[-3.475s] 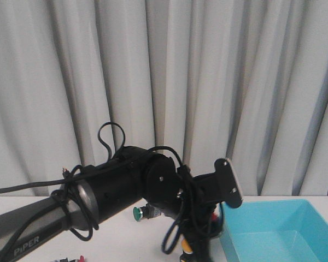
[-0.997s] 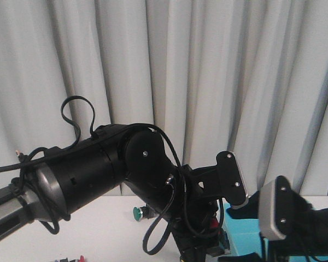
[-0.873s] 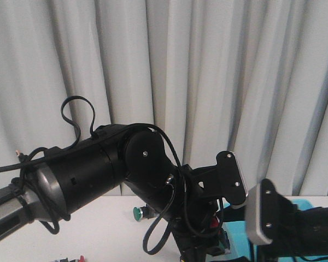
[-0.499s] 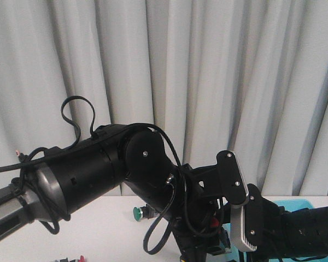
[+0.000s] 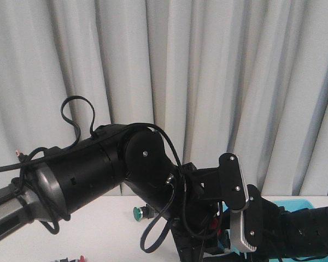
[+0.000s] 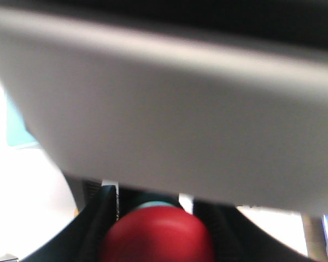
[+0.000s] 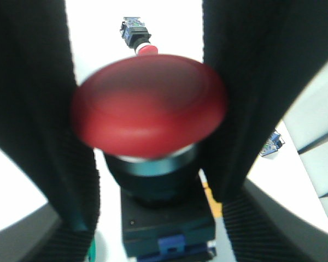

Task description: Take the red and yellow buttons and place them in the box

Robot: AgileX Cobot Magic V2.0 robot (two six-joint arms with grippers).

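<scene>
My left gripper is shut on the red button, gripping its round red mushroom cap. In the right wrist view the right fingers flank the cap on both sides, above the dark body. My right gripper is open, with a ribbed finger on each side of that body and a gap to it. In the front view both arms meet low at the centre right, beside the turquoise box. The yellow button is hidden.
A green-capped button stands on the white table behind the left arm. A small red-capped button lies on the table beyond the held one. A small blue part lies to one side. Grey curtains hang behind.
The left arm rose with the red button earlier. The right arm has come in from the right up to the left gripper.
</scene>
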